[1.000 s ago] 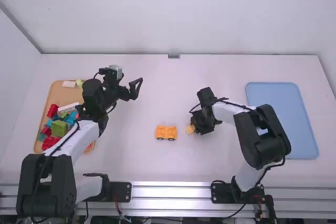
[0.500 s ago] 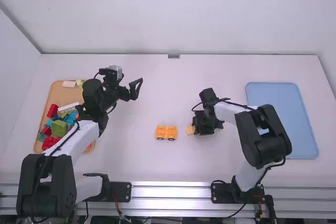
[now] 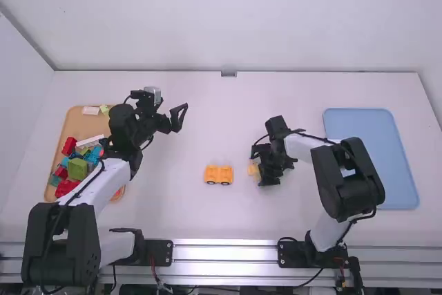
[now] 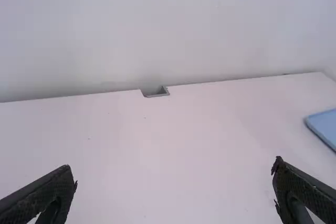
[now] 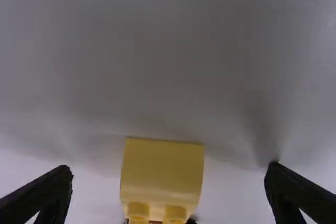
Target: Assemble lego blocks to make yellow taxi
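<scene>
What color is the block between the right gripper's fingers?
The block is yellow, best seen in the right wrist view.

No txt, nos. or labels legible in the high view. Same w/ both wrist views: no brand, sign or lettering readable.

1 high, 2 wrist views share the table (image 3: 200,129).

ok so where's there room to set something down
Bare table: along the back wall, from left gripper to blue tray; between wheeled orange piece and metal rail. Crowded: block-filled orange tray, around right gripper and yellow block.
</scene>
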Available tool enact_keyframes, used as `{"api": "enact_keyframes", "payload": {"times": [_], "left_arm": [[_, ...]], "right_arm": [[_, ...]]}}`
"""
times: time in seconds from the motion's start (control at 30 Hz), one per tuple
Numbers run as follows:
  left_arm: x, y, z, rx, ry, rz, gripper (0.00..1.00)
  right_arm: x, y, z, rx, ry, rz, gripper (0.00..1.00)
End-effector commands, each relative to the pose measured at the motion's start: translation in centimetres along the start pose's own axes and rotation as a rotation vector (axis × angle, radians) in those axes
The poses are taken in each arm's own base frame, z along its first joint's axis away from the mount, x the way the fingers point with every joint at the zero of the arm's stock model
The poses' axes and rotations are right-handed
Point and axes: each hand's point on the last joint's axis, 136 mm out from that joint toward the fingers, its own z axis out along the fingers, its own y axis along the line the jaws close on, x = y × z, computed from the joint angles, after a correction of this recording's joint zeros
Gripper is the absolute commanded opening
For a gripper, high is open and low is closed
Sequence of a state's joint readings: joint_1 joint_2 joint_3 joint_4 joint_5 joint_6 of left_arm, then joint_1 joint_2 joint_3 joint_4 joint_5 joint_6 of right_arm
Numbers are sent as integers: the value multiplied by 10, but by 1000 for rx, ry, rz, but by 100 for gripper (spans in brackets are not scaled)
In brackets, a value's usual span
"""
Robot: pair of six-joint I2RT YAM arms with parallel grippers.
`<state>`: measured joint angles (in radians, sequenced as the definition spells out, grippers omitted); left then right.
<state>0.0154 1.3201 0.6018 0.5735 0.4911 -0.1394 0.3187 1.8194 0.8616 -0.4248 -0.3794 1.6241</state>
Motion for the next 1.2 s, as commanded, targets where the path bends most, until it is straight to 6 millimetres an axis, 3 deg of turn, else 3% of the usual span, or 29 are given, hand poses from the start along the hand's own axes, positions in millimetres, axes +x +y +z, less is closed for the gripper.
{"api": "enact_keyframes", "payload": {"times": [0.0, 0.17, 0.3, 0.43, 0.53, 0.57, 0.63, 0.67, 0.7, 0.73, 0.8, 0.9, 1.0, 1.07, 1.17], "left_arm": [[8, -2, 1, 17, 17, -10, 99], [8, -2, 1, 17, 14, -8, 99], [8, -2, 1, 17, 14, -8, 99], [8, -2, 1, 17, 14, -8, 99], [8, -2, 1, 15, 14, -8, 99], [8, -2, 1, 15, 14, -8, 99], [9, -2, 1, 16, 18, -10, 99], [9, -2, 1, 16, 18, -10, 99], [10, -2, 1, 16, 23, -13, 99], [11, -2, 1, 15, 25, -12, 99], [13, -2, 1, 16, 33, 5, 99], [20, -1, 0, 15, 63, 60, 99], [25, -1, 0, 14, 81, 79, 99], [29, 0, 0, 14, 97, 101, 99], [31, 4, -1, -7, 105, 149, 99]], "right_arm": [[-4, -7, 3, 19, -18, -6, 99], [-7, -2, -2, 2, 13, -45, 99], [-7, 5, -20, 19, 29, -87, 99], [-8, 13, -51, 52, 18, -160, 99], [0, 36, -97, 36, 22, -361, 99], [0, 36, -97, 36, 22, -361, 99], [3, 60, -129, -7, -26, -678, 99], [3, 61, -131, -8, -32, -703, 99], [-1, 70, -147, 2, -97, -933, 98], [-5, 73, -153, 20, -140, -1029, 99], [-19, 83, -164, 71, -258, -1197, 99], [-64, 130, -196, 227, -663, -1511, 99], [-78, 147, -214, 335, -811, -1645, 99], [-75, 161, -218, 329, -861, -1743, 98], [-33, 184, -204, 171, -808, -2054, 98]]}}
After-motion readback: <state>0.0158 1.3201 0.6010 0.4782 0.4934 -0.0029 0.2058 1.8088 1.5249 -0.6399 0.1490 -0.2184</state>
